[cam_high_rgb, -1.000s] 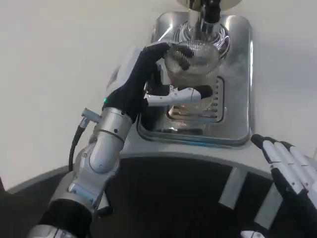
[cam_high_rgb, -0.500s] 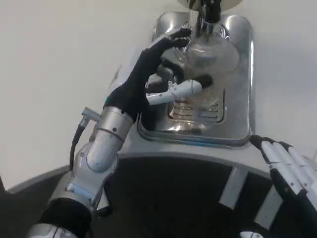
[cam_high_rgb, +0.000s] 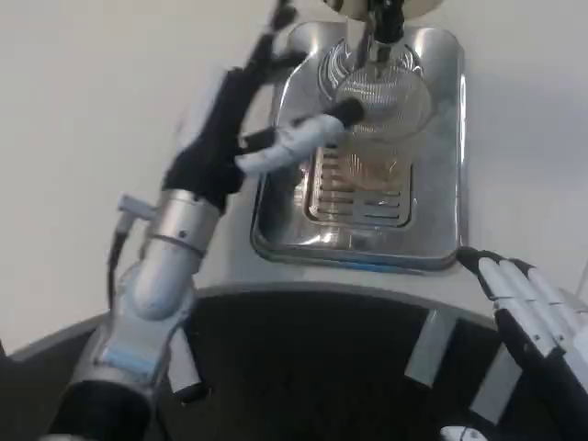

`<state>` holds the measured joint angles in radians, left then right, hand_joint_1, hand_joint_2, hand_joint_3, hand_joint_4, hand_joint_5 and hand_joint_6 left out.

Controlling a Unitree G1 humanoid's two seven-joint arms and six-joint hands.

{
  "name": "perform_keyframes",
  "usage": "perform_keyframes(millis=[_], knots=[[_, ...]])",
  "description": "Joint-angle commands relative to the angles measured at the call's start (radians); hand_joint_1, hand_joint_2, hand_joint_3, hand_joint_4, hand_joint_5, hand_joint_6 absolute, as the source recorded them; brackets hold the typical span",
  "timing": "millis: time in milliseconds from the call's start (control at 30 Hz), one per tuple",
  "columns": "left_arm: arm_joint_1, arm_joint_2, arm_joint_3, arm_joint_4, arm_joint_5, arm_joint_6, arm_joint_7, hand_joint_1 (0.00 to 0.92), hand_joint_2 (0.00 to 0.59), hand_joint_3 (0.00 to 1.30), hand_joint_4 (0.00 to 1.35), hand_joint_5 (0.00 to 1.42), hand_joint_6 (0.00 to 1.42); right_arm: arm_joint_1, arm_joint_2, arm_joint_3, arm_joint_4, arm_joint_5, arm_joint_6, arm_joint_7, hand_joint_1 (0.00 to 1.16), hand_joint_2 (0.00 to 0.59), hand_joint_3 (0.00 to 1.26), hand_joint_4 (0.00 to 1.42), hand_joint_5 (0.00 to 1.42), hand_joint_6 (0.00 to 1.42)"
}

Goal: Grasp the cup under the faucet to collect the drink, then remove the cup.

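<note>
The left hand (cam_high_rgb: 241,129) reaches up from about seven o'clock toward the tray, its fingers spread apart: one white finger with a black tip (cam_high_rgb: 308,133) stretches toward three o'clock and touches or nearly touches the side of the cup, while the dark fingers point up to twelve o'clock along the tray's left edge; it does not close around anything. The cup (cam_high_rgb: 378,119) is clear and see-through, with a wide round rim and a faint ribbed or meshed pattern showing through it, so the grate below reads through its wall. It stands upright on the slotted grate (cam_high_rgb: 358,197) of the shiny metal tray (cam_high_rgb: 441,211), right under the faucet (cam_high_rgb: 384,18) at twelve o'clock. The tray sits on the white counter (cam_high_rgb: 83,138). At five o'clock the right hand (cam_high_rgb: 533,317) rests low, fingers straight, side by side, holding nothing.
</note>
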<state>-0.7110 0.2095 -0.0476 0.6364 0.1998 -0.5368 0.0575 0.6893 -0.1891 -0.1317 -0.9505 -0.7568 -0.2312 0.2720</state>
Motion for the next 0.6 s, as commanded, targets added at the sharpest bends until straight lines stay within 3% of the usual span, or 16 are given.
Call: perform_keyframes(millis=[33, 100, 167, 200, 367, 600], knots=[[0.058, 0.030, 0.040, -0.119, -0.056, 0.042, -0.047, 0.233, 0.071, 0.00, 0.00, 0.20, 0.18, -0.016, -0.002, 0.009, 0.009, 0.006, 0.016, 0.008, 0.44, 0.392, 0.00, 0.00, 0.00, 0.06], [0.083, 0.040, 0.066, -0.201, -0.113, 0.065, -0.092, 0.027, 0.140, 0.00, 0.00, 0.13, 0.13, -0.034, -0.006, 0.016, 0.016, 0.004, 0.023, 0.011, 0.45, 0.402, 0.01, 0.00, 0.00, 0.06], [0.109, 0.031, 0.097, -0.286, -0.194, 0.116, -0.132, 0.001, 0.236, 0.00, 0.00, 0.02, 0.02, -0.046, -0.009, 0.023, 0.023, 0.000, 0.030, 0.010, 0.48, 0.404, 0.02, 0.00, 0.00, 0.06], [0.122, 0.034, 0.112, -0.350, -0.249, 0.164, -0.163, 0.000, 0.247, 0.00, 0.00, 0.00, 0.00, -0.048, -0.010, 0.026, 0.026, -0.002, 0.031, 0.010, 0.48, 0.403, 0.02, 0.00, 0.00, 0.06], [0.180, 0.072, 0.162, -0.646, -0.413, 0.421, -0.245, 0.000, 0.237, 0.00, 0.00, 0.00, 0.00, -0.043, -0.005, 0.029, 0.027, -0.001, 0.043, 0.002, 0.48, 0.403, 0.02, 0.00, 0.00, 0.06], [0.188, 0.044, 0.194, -0.868, -0.581, 0.682, -0.230, 0.000, 0.219, 0.00, 0.00, 0.00, 0.00, -0.046, 0.002, 0.058, 0.025, -0.014, 0.051, 0.000, 0.50, 0.417, 0.03, 0.00, 0.00, 0.06]])
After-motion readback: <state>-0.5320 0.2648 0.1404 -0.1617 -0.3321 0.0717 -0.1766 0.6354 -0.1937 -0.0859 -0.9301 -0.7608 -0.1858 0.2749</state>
